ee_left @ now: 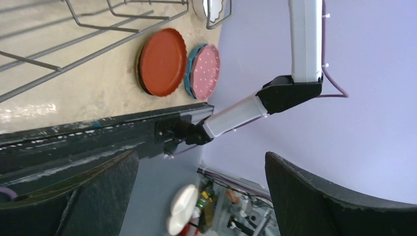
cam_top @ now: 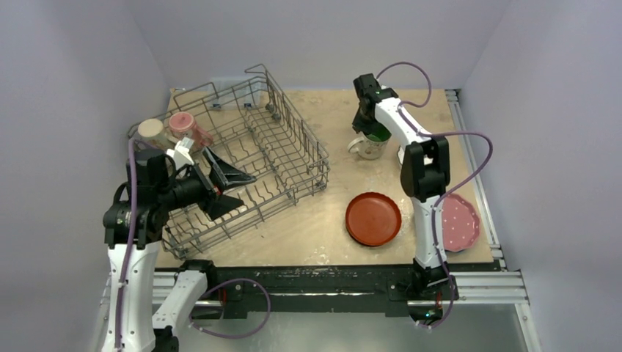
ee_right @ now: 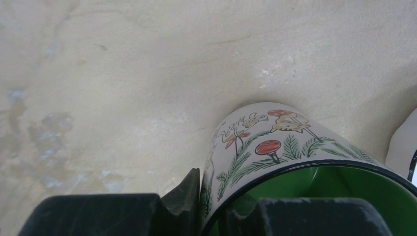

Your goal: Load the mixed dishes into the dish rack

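Right claw (ee_right: 209, 204) pinches the wall of the green-lined mug (ee_right: 275, 142), 1 finger inside; the mug stands on the counter (ee_right: 123, 73). Left claw (cam_top: 227, 189) gapes wide, empty, over the rack (cam_top: 286, 147).

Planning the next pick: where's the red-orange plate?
Top view: the red-orange plate lies right of centre, between the dish rack and the pink dotted plate.

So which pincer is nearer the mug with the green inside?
Right. The right pincer clamps the mug's rim, one finger inside; the left pincer hangs open over the dish rack, across the table.
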Robot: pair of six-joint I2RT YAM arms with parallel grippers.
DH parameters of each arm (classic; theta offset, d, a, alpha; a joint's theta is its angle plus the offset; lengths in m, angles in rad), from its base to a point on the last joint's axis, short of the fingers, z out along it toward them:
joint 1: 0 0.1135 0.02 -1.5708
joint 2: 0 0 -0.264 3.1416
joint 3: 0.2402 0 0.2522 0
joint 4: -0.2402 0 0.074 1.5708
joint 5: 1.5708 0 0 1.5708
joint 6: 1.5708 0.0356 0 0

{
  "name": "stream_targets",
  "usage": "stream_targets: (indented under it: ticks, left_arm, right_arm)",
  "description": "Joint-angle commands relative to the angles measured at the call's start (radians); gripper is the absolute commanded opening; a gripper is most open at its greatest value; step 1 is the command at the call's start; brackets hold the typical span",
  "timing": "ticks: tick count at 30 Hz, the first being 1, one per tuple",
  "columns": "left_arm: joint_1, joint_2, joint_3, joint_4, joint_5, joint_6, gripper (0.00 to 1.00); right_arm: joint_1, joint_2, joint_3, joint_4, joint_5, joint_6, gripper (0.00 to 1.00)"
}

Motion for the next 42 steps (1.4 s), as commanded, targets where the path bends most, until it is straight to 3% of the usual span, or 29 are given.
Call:
stream_targets:
  ticks: [1, 5, 7, 9, 13, 15, 19, 27, 36, 42]
  left_arm:
    - [-0.046, -0.03, -0.148, 0.348, 0.13, -0.263, 1.0]
    - [-0.105, 0.036, -0.114, 0.367, 0.1, -0.265, 1.0]
    - [-0.15, 0.072, -0.104, 0.412, 0.085, -0.286, 1.0]
    - [-0.21, 0.108, -0.104, 0.487, 0.083, -0.326, 1.0]
    - [-0.287, 0.166, -0.097, 0.627, 0.075, -0.39, 1.0]
    - [-0.313, 0.185, -0.089, 0.698, 0.072, -0.426, 1.0]
    - [-0.371, 0.231, -0.086, 0.886, 0.075, -0.536, 1.0]
    - [-0.529, 0.351, -0.062, 1.25, -0.028, -0.724, 0.97]
    - [-0.641, 0.41, -0.049, 1.325, -0.192, -0.812, 0.76]
    - [-0.681, 0.4, -0.045, 1.306, -0.279, -0.769, 0.59]
  right_arm:
    - [0.004, -0.248, 0.047, 0.113, -0.075, -0.072, 0.0]
    - [-0.006, -0.401, -0.013, 0.154, -0.25, -0.083, 0.0]
    - [-0.014, -0.508, -0.133, 0.217, -0.372, -0.043, 0.0]
    - [-0.033, -0.636, -0.304, 0.368, -0.536, 0.029, 0.0]
    - [-0.089, -0.929, -0.706, 0.937, -0.793, 0.334, 0.0]
    - [-0.098, -1.009, -0.795, 1.087, -0.806, 0.437, 0.0]
    - [-0.099, -1.058, -0.763, 1.141, -0.839, 0.468, 0.0]
    - [-0.073, -1.087, -0.79, 1.423, -0.957, 0.61, 0.0]
    - [0.095, -1.142, -0.837, 1.495, -0.839, 0.5, 0.0]
    - [0.149, -1.158, -0.851, 1.475, -0.777, 0.455, 0.0]
